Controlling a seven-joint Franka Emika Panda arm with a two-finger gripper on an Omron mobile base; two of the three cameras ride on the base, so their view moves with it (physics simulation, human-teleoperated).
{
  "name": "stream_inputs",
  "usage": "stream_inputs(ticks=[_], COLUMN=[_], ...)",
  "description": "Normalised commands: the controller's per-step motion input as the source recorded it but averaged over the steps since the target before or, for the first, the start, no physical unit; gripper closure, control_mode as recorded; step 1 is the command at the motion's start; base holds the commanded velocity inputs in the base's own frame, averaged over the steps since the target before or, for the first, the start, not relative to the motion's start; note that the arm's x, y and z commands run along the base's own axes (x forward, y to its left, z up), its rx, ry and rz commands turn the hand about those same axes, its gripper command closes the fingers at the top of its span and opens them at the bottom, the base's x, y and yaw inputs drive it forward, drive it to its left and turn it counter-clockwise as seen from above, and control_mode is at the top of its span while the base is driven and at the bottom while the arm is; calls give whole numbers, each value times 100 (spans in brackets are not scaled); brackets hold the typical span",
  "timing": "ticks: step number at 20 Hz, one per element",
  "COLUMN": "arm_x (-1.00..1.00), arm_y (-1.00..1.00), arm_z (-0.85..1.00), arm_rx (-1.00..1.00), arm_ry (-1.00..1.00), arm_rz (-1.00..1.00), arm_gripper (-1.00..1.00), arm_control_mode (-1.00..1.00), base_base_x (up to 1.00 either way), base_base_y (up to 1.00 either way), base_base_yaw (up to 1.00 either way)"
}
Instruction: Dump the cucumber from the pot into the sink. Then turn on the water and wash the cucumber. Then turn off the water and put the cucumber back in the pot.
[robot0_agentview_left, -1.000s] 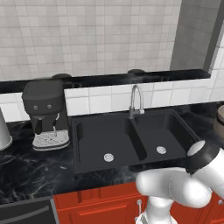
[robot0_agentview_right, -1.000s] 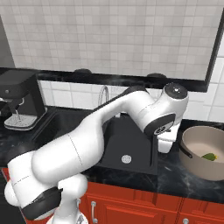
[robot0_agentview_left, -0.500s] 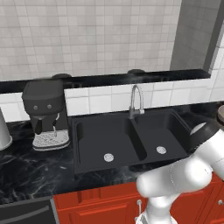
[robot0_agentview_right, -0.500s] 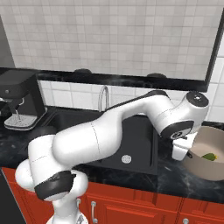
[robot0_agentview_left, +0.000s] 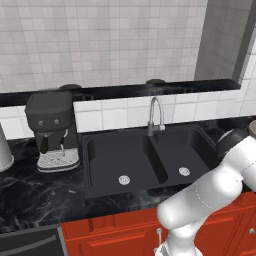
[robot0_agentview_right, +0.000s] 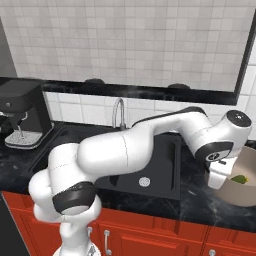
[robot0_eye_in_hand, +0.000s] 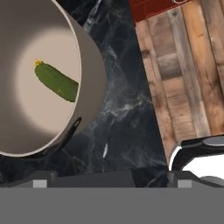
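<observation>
The beige-grey pot (robot0_agentview_right: 246, 196) stands on the black counter right of the sink (robot0_agentview_right: 150, 165). In its pale interior lies the small green cucumber (robot0_agentview_right: 239, 178). My gripper (robot0_agentview_right: 219, 179) hangs at the pot's left rim, well above the counter. In the hand view the pot (robot0_eye_in_hand: 92, 74) takes up the upper left, with the cucumber (robot0_eye_in_hand: 57, 82) on its bottom and a dark side handle (robot0_eye_in_hand: 70, 132) toward me. There my gripper (robot0_eye_in_hand: 111, 180) is open and empty, apart from the pot. The sink (robot0_agentview_left: 150, 160) and silver faucet (robot0_agentview_left: 156, 115) are dry.
A black coffee machine (robot0_agentview_left: 51, 127) stands left of the sink on the marbled counter (robot0_agentview_left: 40, 195). Red cabinet fronts (robot0_agentview_right: 150, 232) run below. In the hand view the counter edge drops to a wooden floor (robot0_eye_in_hand: 192, 74) on the right.
The arm has swung right, from over the sink's right basin to the pot's left rim. The pot and the cucumber have not moved.
</observation>
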Motion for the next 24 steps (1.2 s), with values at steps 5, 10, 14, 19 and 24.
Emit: stream_inputs(ticks=[5, 10, 14, 19, 24], arm_x=[2, 15, 22, 19, 14], arm_y=[-25, -30, -33, -29, -27], arm_z=[-35, -26, -19, -19, -20], arm_rx=[0, 0, 1, 0, 0], arm_ry=[5, 3, 5, 7, 6], arm_rz=[0, 0, 0, 0, 0], arm_gripper=[-100, -100, -100, -100, -100], arm_control_mode=[-100, -100, -100, -100, -100], base_base_x=[0, 0, 0, 0, 0], base_base_y=[0, 0, 0, 0, 0], base_base_yaw=[0, 0, 0, 0, 0])
